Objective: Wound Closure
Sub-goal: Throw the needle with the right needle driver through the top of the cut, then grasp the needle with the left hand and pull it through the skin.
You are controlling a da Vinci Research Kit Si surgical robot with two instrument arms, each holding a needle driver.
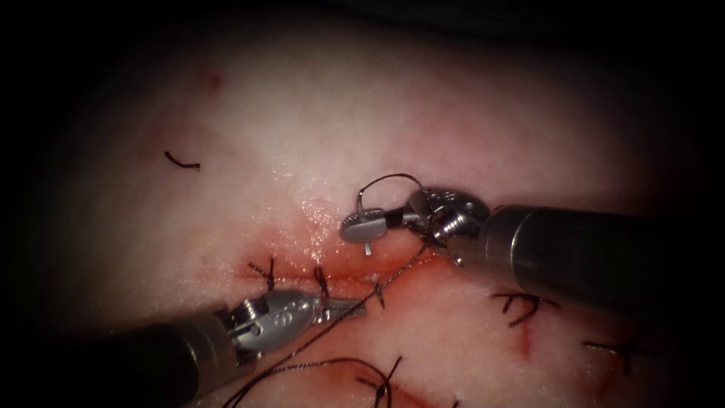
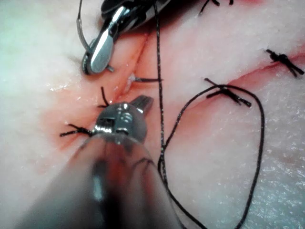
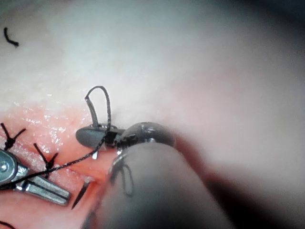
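My right tool (image 1: 364, 227) grips the needle (image 1: 368, 198) near its eye end (curve arching upward); my left tool (image 1: 343, 307) is closed, holding nothing, thread (image 1: 400, 270) just above.

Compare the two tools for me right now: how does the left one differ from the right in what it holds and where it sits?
The right tool grips the curved needle, whose arc rises off the tissue; the left tool holds no needle, and whether it pinches the thread is unclear. The right tool sits above the cut, the left tool just below it. Both tips point at the cut, near finished stitches.
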